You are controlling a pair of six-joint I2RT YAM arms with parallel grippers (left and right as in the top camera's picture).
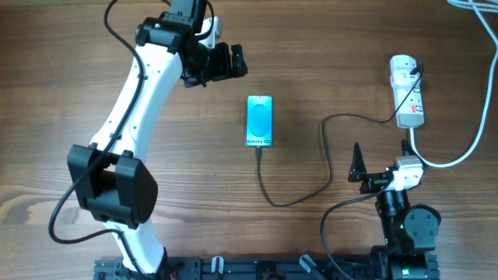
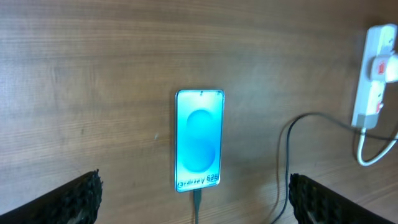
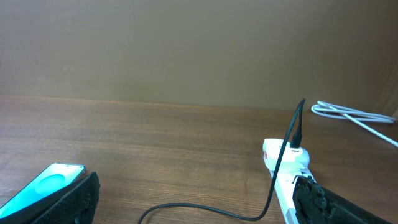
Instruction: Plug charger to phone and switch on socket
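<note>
Phone (image 1: 259, 121) lies flat mid-frame in overhead view, screen up: bright cyan w/ lighter oval & dark "Galaxy S25" text at its lower end. Thin black charger (image 1: 296, 203) meets that lower edge, then loops right & up to white socket (image 1: 407, 92), upper right. Left gripper (image 1: 236, 61), above-left of phone, is spread wide, empty. Right gripper (image 1: 359, 173), lower right, is likewise spread, holding nothing.
</note>
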